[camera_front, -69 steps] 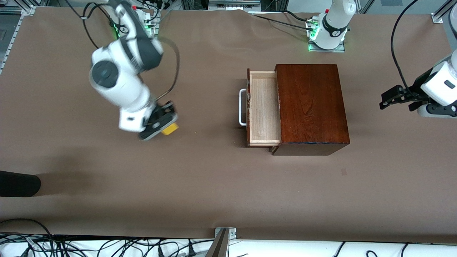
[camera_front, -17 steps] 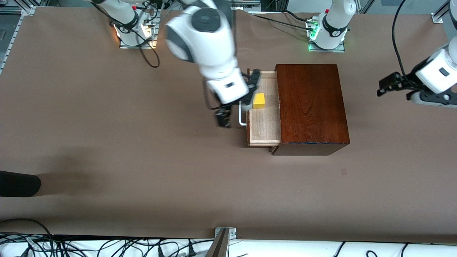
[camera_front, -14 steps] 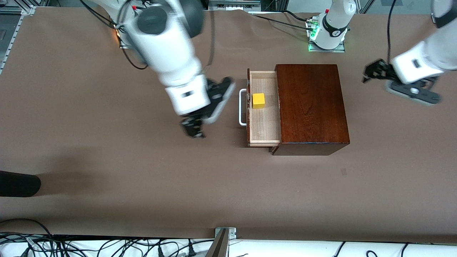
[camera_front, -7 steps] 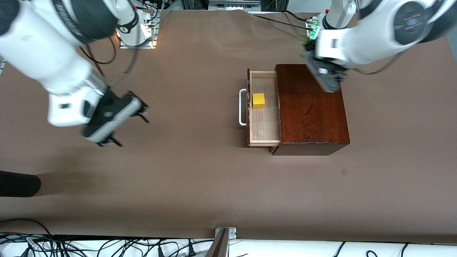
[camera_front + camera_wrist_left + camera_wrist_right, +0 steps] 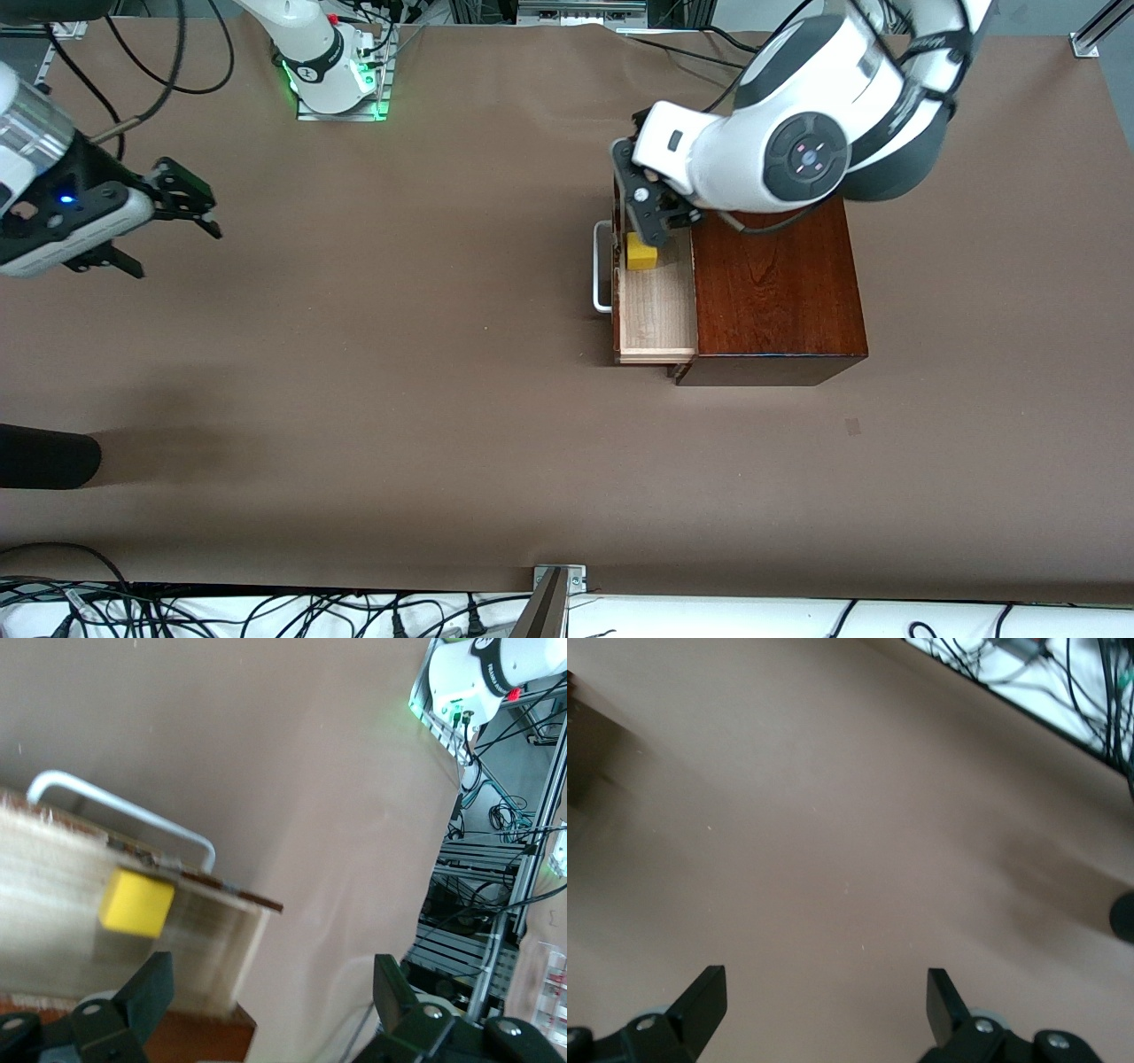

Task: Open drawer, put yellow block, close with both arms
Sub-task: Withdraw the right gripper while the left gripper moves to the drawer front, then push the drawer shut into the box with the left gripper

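At the upper left of the front view, the right arm's black two-finger gripper (image 5: 177, 213) hangs over bare brown table (image 5: 399, 399) toward the right arm's end. Its fingers are spread wide with nothing between them; in the right wrist view the two fingertips (image 5: 700, 997) stand far apart over plain tabletop. The right arm's green-lit base (image 5: 332, 80) sits at the top of the front view, a little in from the corner.

Just right of centre, the pale light-wood drawer (image 5: 656, 310) with a dark reddish-brown front stands pulled out of the glossy mahogany-coloured wooden box (image 5: 780, 292), toward the right arm's end. Its white U-shaped bar handle (image 5: 601, 266) faces that way too. The small bright yellow cube (image 5: 640, 252) lies in the drawer tray, in the part farther from the front camera.

Over that same part of the drawer, in the upper centre-right, hangs the left arm's black two-finger gripper (image 5: 651, 213), partly covering the cube from above. In the left wrist view its fingertips (image 5: 151, 988) are spread wide and grip nothing; the yellow cube (image 5: 135, 902) rests on the tray floor clear of them, beside the drawer front and handle (image 5: 124, 806).
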Motion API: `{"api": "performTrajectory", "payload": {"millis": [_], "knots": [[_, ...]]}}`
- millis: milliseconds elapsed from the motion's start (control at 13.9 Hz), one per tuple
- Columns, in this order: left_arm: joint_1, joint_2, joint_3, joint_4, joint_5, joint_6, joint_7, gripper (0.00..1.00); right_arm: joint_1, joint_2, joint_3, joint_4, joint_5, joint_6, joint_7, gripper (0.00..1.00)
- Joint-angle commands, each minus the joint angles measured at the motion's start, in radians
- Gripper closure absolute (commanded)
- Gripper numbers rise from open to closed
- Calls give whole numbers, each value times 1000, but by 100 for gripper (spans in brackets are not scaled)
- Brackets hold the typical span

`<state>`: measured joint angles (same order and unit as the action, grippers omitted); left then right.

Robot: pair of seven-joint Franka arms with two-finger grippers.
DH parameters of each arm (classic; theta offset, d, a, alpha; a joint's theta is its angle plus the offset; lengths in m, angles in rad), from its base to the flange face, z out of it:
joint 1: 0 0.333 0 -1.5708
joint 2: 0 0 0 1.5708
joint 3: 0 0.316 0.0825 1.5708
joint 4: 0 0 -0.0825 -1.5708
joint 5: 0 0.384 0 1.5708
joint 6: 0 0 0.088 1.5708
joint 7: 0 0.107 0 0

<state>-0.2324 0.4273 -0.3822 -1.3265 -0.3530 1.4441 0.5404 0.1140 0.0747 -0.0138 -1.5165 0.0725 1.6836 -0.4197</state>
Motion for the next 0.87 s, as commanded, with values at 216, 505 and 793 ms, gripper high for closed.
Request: {"api": "performTrajectory", "payload": {"millis": [216, 505, 793], "knots": [[-166, 134, 3, 43, 207, 212, 119, 0, -4, -85, -26, -116, -16, -8, 78, 0], [-281, 200, 3, 20, 437, 312, 119, 0, -4, -87, -23, -105, -56, -47, 153, 0], [-292, 208, 5, -65, 565, 349, 127, 0, -4, -87, -18, -102, -62, -61, 256, 0]]}}
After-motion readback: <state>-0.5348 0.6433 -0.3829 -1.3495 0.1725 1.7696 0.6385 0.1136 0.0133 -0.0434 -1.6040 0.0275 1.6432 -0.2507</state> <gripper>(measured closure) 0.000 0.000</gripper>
